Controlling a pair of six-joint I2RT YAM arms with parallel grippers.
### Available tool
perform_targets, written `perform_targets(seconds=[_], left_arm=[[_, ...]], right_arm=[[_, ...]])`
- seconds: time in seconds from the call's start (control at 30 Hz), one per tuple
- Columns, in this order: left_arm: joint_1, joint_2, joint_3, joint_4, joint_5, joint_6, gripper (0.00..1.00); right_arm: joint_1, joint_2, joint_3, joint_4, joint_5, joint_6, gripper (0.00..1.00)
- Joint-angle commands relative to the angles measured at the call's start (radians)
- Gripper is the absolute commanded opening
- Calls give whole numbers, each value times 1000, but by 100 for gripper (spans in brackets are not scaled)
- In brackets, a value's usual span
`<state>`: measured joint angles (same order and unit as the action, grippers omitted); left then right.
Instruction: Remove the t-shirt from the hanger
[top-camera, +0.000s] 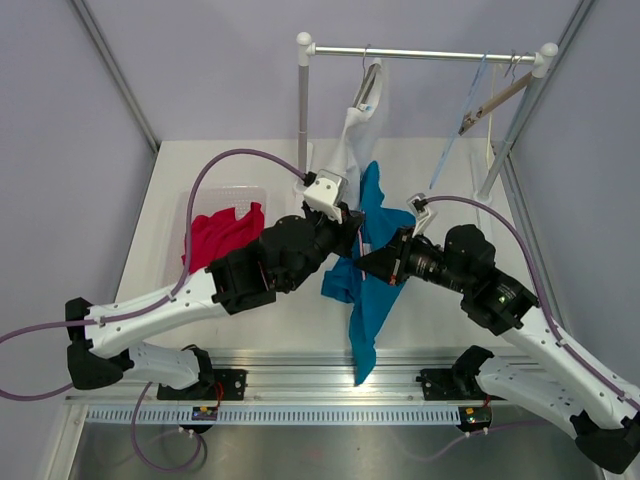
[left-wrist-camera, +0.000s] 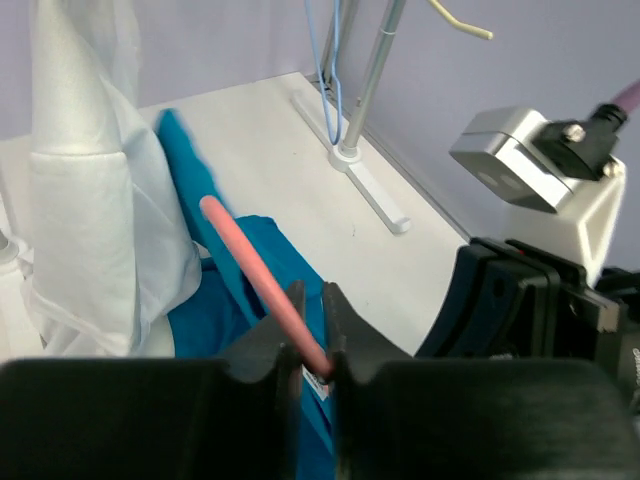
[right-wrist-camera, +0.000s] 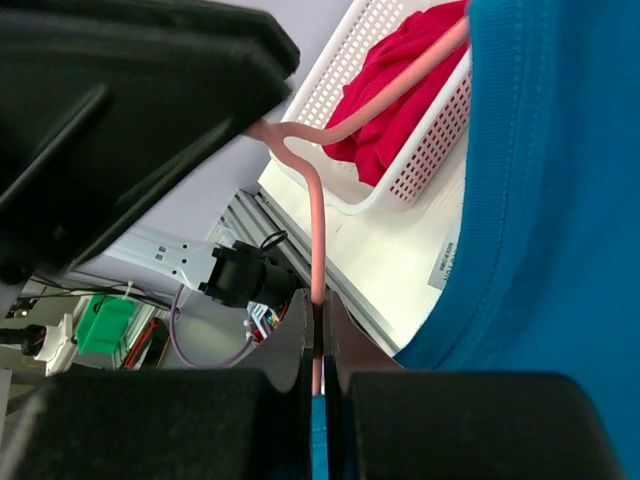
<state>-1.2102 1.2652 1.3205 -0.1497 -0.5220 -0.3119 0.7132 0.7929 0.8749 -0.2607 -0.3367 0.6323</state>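
T-shirt (top-camera: 371, 318) looks still on the pink hanger (left-wrist-camera: 256, 272), dangling btwn my arms over the worktop (top-camera: 250, 170). Left jaws pinch hanger's neck, right jaws pinch its arm. Pulling it off = todo imo.

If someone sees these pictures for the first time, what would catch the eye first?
The blue t-shirt draped between the two arms in the centre, with its pink hanger clamped by both the left gripper and the right gripper. Next, the red cloth in the white basket at left, and the white garment hanging on the rail behind.
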Motion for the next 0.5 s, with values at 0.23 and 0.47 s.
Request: perform_targets(seconds=[0.23, 0.47], left_arm=[[3, -116, -38, 59, -27, -23, 0], [1, -170, -3, 45, -62, -26, 0]], right_arm=[[111, -55, 38, -26, 128, -3, 39], [222, -107, 21, -141, 238, -2, 84]])
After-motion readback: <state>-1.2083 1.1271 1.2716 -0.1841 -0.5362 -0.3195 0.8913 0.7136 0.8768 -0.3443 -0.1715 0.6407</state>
